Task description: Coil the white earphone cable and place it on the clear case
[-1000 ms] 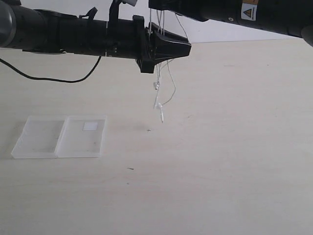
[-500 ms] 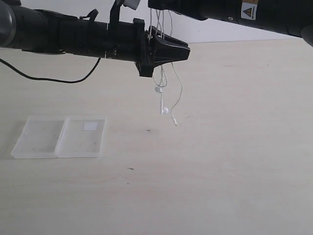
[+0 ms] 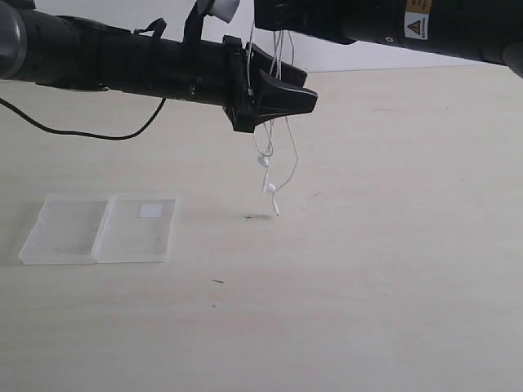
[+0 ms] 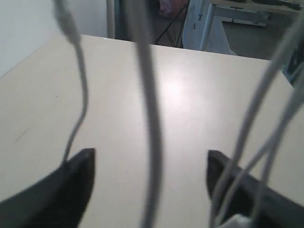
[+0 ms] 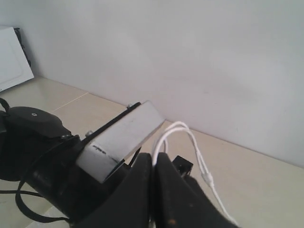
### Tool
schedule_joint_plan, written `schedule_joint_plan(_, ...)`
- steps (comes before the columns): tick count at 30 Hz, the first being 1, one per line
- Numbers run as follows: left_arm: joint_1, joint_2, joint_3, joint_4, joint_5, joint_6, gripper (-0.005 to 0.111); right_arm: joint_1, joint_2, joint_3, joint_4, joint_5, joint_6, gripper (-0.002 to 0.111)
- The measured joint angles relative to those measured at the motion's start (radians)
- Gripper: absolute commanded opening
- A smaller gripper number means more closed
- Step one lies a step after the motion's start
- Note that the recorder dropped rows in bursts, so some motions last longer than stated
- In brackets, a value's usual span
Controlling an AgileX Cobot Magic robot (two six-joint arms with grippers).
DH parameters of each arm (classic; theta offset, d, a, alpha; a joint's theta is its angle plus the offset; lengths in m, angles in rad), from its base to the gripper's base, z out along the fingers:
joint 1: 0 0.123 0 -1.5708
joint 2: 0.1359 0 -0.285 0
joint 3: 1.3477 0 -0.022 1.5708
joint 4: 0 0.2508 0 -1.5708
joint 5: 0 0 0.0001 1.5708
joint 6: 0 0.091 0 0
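Note:
The white earphone cable point(image 3: 282, 57) hangs in loops from the top of the exterior view. Its two earbuds point(image 3: 264, 162) dangle above the table. My right gripper point(image 5: 155, 159) is shut on a loop of the cable point(image 5: 186, 131) above the left arm. My left gripper point(image 3: 306, 88) is raised, pointing right, and open. Blurred cable strands point(image 4: 150, 118) pass between and beside its fingers point(image 4: 78, 180), and nothing is pinched. The clear case point(image 3: 102, 227) lies open and flat on the table at the left, with a white label point(image 3: 150, 211) on its right half. Nothing lies on it.
The beige table point(image 3: 376, 269) spreads wide in front and to the right. A black cable point(image 3: 90, 131) trails from the left arm over the table at the back left. A white wall point(image 5: 190, 57) stands behind the table.
My left gripper's jaws have spread apart and let go of the strands. The hanging loops and earbuds have swung, ending slightly left of half a second ago. The case has not moved.

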Motion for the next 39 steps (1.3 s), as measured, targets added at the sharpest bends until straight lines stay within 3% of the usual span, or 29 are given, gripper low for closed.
schedule_joint_plan(1,0.0,0.0,0.0,-0.008,-0.011,-0.005,0.097,0.0,0.0,0.0,0.0,0.001,0.0,0.0)
schedule_joint_plan(3,0.0,0.0,0.0,-0.019,-0.031,-0.012,0.101,0.0,0.0,0.0,0.0,0.002,0.0,0.0)
schedule_joint_plan(16,0.0,0.0,0.0,-0.05,-0.096,-0.024,0.101,0.0,0.0,0.0,-0.056,0.034,0.028,0.0)
schedule_joint_plan(28,-0.012,0.0,0.0,-0.065,-0.078,0.003,0.101,0.0,0.0,0.0,-0.264,-0.144,0.254,0.0)
schedule_joint_plan(39,-0.012,0.0,0.0,-0.063,-0.077,0.003,0.101,0.0,0.0,0.0,-0.282,-0.166,0.278,0.0)
